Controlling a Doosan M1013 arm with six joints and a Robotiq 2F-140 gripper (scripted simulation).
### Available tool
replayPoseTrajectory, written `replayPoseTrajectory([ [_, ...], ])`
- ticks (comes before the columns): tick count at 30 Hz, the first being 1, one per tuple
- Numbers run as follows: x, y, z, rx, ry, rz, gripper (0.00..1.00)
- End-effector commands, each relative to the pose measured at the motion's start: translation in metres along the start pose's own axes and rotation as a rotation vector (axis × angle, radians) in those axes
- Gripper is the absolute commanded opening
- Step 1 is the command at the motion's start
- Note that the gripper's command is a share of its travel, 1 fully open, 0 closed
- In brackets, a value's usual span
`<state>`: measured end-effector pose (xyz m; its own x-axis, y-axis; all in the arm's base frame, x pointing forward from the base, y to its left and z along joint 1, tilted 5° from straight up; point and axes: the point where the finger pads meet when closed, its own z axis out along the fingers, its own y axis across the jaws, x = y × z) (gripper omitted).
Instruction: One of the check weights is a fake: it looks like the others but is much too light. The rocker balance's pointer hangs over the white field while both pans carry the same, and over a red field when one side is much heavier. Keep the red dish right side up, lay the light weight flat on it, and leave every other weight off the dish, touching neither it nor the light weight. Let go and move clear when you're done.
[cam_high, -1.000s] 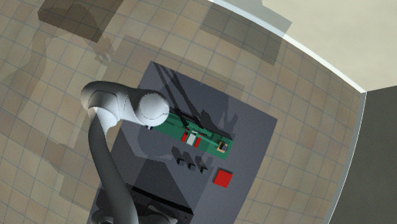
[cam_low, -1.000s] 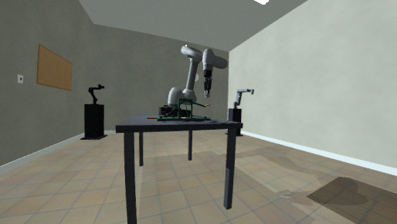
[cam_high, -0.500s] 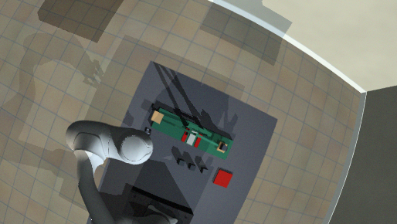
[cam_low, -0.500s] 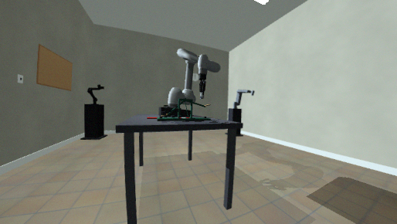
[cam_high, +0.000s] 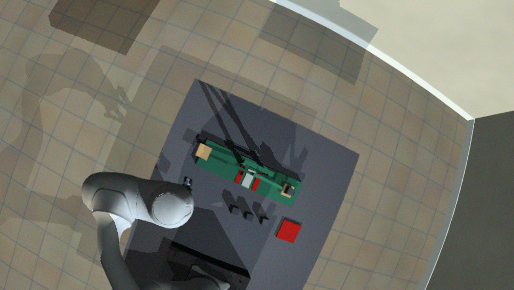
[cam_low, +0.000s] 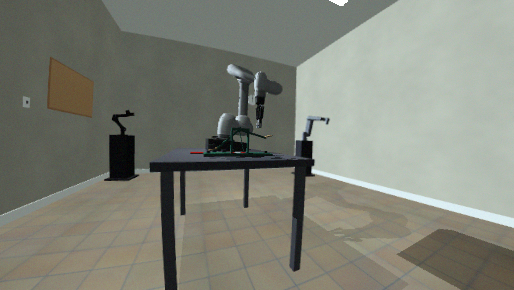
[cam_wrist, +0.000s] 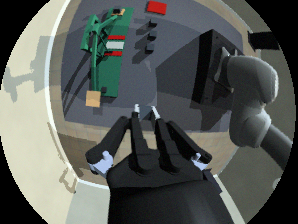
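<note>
My gripper (cam_high: 188, 182) (cam_low: 259, 125) (cam_wrist: 144, 110) is empty, held above the table beside the balance's raised, bare pan (cam_high: 203, 151) (cam_low: 268, 136) (cam_wrist: 93, 99). The green rocker balance (cam_high: 272, 193) (cam_low: 235, 154) (cam_wrist: 112, 75) tilts down at its other end, where a dark weight (cam_high: 289, 190) (cam_wrist: 116, 11) sits on the pan. The pointer is too small to read against the white field (cam_high: 247, 179) (cam_wrist: 115, 45). Three dark weights (cam_high: 234, 210) (cam_high: 248, 216) (cam_high: 263, 219) stand in a row. The red dish (cam_high: 289, 230) (cam_low: 196, 152) (cam_wrist: 157, 7) lies flat, bare.
The grey table (cam_high: 320, 185) (cam_low: 231, 163) carries everything. The black robot base block (cam_high: 235, 270) (cam_wrist: 202, 65) stands on the table's near side, beyond the row of weights from the balance. The balance's uprights and beam (cam_low: 233, 140) (cam_wrist: 94, 70) stand up from its base.
</note>
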<state>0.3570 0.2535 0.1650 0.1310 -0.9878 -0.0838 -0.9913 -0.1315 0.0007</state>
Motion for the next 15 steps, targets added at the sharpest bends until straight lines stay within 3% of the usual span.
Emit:
replayPoseTrajectory([
  [1,0.003,-0.002,0.001,0.000,0.000,-0.001,0.24],
  [4,0.027,-0.017,0.008,0.001,0.002,0.000,0.24],
  [7,0.070,-0.038,0.020,0.001,0.005,0.000,0.24],
  [8,0.070,-0.038,0.020,0.001,0.005,0.000,0.24],
  [10,0.109,-0.052,0.031,0.001,0.007,0.000,0.24],
  [13,0.132,-0.059,0.037,0.001,0.008,0.000,0.24],
  [14,0.156,-0.064,0.043,0.001,0.009,0.000,0.24],
  [15,0.156,-0.064,0.043,0.001,0.009,0.000,0.24],
])
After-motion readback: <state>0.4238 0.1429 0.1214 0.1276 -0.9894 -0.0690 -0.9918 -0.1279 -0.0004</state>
